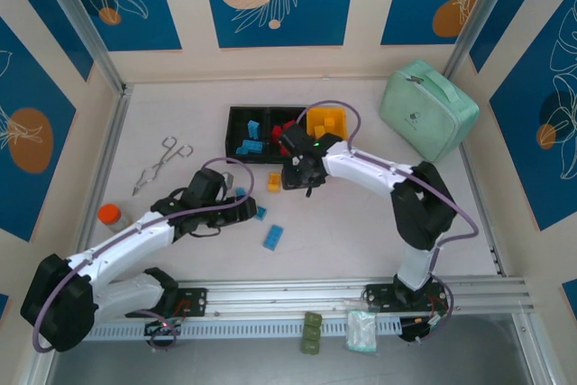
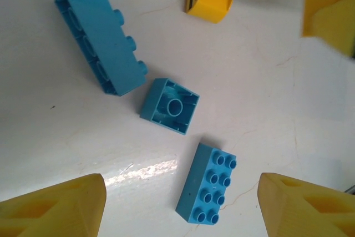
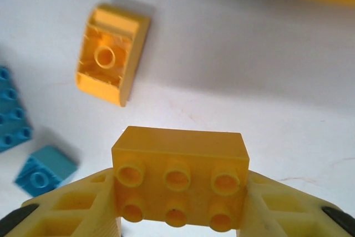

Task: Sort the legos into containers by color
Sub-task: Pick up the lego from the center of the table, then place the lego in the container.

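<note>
— Three small square plastic bins (image 1: 230,137) joined in a row, two black and one yellow, stand at the far side. What do our arms hold?
— Our right gripper (image 3: 178,192) is clamped on a yellow-orange six-stud plastic brick (image 3: 178,159), just in front of the bins. Our left gripper (image 2: 180,192) hangs spread apart above three light blue plastic bricks (image 2: 208,184).
— What could go wrong?
— The hold looks shallow to us, so the brick might slip out before it is over the yellow bin. The left fingers could also knock the neighbouring blues.

1. Top view: bright, even light from overhead; short, soft shadows on the pale worktop (image 1: 361,223).
2. Left wrist view: crisp, with a white glare streak low on the worktop.
3. Right wrist view: soft overall; the nearest yellow-orange studded plastic brick (image 3: 177,184) is blurred.
</note>
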You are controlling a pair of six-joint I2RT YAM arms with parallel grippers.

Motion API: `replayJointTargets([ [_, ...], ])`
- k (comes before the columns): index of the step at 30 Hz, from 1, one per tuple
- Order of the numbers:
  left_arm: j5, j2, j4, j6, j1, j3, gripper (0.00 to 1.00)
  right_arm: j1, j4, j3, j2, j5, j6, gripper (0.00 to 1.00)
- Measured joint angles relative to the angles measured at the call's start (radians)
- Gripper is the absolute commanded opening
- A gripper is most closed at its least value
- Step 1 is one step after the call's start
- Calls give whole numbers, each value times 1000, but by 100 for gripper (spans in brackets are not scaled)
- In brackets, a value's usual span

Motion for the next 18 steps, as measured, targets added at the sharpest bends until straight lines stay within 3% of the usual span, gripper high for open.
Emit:
replayJointTargets([
  [8, 7, 75, 56, -1, -47, 31, 72, -178, -5, 8, -76, -32, 0, 45],
  [18, 7, 210, 125, 0, -98, 174, 71, -332, -24, 223, 63, -80, 3, 46],
])
